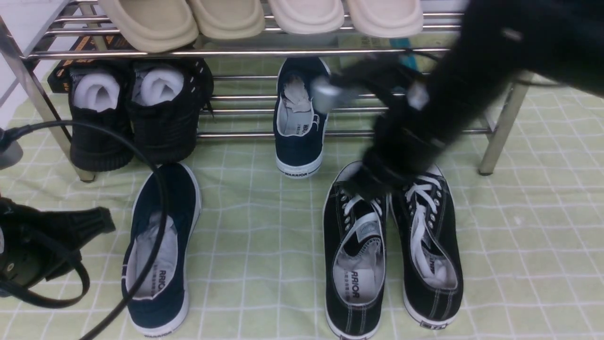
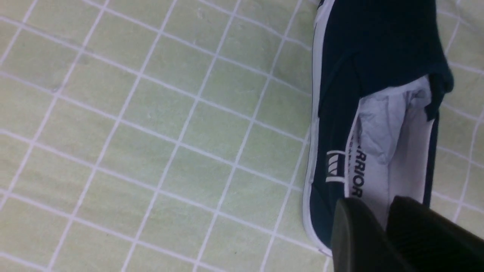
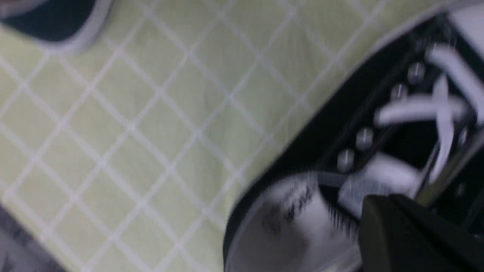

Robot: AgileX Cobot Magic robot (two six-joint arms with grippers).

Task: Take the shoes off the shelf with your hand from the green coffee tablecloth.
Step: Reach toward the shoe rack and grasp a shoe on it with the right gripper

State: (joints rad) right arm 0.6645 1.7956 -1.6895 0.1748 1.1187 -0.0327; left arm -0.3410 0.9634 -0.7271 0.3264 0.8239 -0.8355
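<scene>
The near shoe [image 1: 181, 203] and the racked shoe [image 1: 300, 146] both point toes away.

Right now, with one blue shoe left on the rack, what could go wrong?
1. The right arm, blurred in motion, sits over the black lace-up sneakers; it might knock or snag those rather than the shelved navy shoe.
2. A black cable crosses the other navy shoe in the front view and might catch it.
</scene>
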